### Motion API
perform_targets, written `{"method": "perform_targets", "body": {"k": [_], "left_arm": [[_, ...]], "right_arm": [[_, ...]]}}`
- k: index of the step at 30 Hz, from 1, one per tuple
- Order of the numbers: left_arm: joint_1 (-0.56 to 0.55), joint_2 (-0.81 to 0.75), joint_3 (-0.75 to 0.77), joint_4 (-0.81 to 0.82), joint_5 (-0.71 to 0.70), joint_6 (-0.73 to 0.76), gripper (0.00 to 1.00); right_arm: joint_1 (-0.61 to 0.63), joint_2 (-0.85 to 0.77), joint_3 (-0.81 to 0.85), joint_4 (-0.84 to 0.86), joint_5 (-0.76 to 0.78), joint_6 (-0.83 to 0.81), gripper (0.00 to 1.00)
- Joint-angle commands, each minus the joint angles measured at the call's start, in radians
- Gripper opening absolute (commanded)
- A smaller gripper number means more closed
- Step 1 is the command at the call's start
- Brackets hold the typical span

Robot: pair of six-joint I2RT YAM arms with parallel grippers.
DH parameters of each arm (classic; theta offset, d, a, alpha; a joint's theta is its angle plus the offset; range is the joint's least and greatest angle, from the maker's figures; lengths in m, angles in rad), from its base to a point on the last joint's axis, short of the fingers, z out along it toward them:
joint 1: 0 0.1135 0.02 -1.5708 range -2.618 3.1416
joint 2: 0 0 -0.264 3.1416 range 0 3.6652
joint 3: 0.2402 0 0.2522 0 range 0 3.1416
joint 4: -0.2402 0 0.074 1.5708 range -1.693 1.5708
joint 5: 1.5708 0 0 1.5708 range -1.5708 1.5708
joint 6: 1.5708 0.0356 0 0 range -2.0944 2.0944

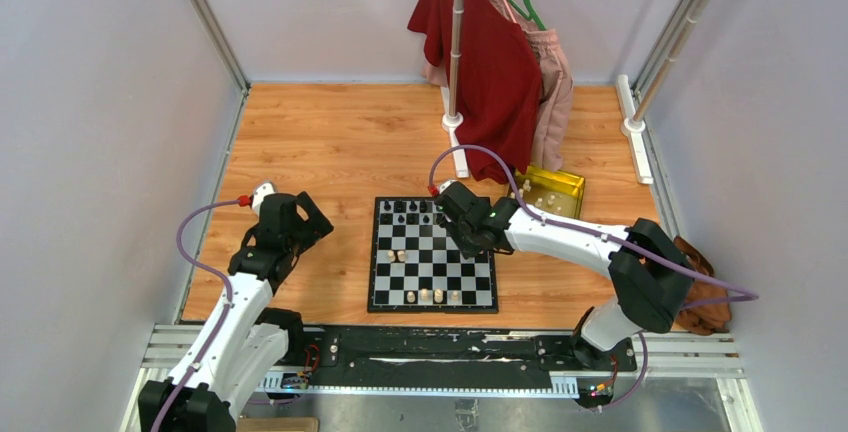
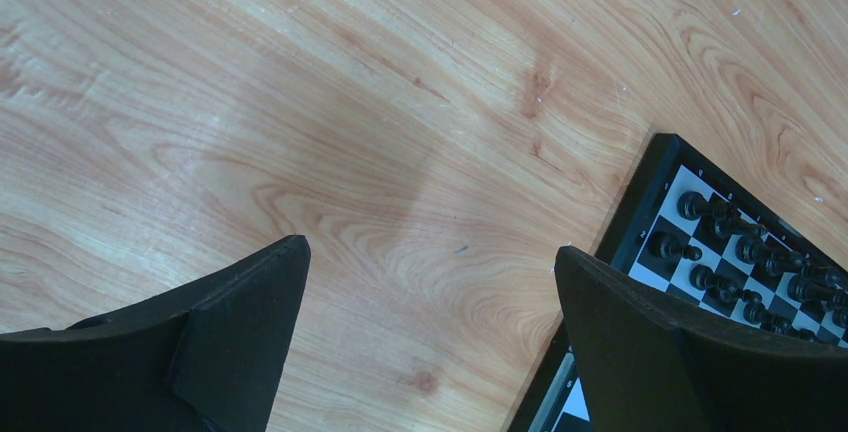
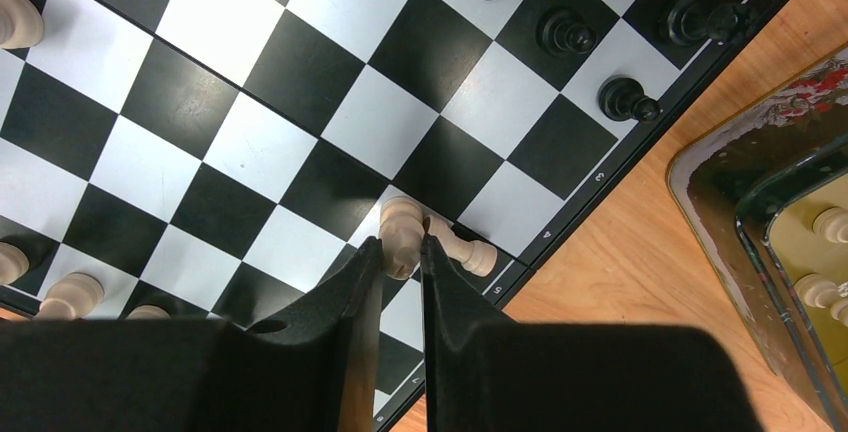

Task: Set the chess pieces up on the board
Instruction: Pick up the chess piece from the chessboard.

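Note:
The checkered board (image 1: 372, 292) lies at the table's middle. Black chess pieces (image 1: 410, 210) stand along its far rows, and a few cream ones (image 1: 425, 296) stand on its near rows. My right gripper (image 1: 467, 239) reaches over the board's right edge. In the right wrist view the right gripper (image 3: 402, 244) is shut on a cream chess piece (image 3: 400, 224) above the board (image 3: 250, 142). A second cream piece (image 3: 465, 250) lies on its side right beside it. My left gripper (image 2: 430, 247) hangs open over bare wood, left of the board's corner (image 2: 640, 212).
A yellow-gold tin (image 1: 552, 190) holding more cream pieces (image 3: 830, 224) sits just off the board's far right corner. A clothes rack pole (image 1: 458, 42) with a red shirt (image 1: 495, 67) stands behind. A brown object (image 1: 705, 297) lies at the right edge.

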Motion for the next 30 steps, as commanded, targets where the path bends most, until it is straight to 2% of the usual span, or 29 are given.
{"method": "perform_targets", "body": {"k": [1,22,30], "left_arm": [[0.011,-0.009,-0.007,0.017,0.004,0.003,1.0],[0.011,-0.014,-0.008,0.01,0.001,-0.001,1.0],[0.011,-0.015,0.003,0.014,0.007,-0.006,1.0]], "right_arm": [[-0.006,-0.018,-0.002,-0.032,-0.014,-0.021,0.09],[0.093,-0.023,0.044,-0.057,-0.001,-0.049,0.04],[0.108,-0.028,0.04,-0.053,0.01,-0.105,0.03]]}}
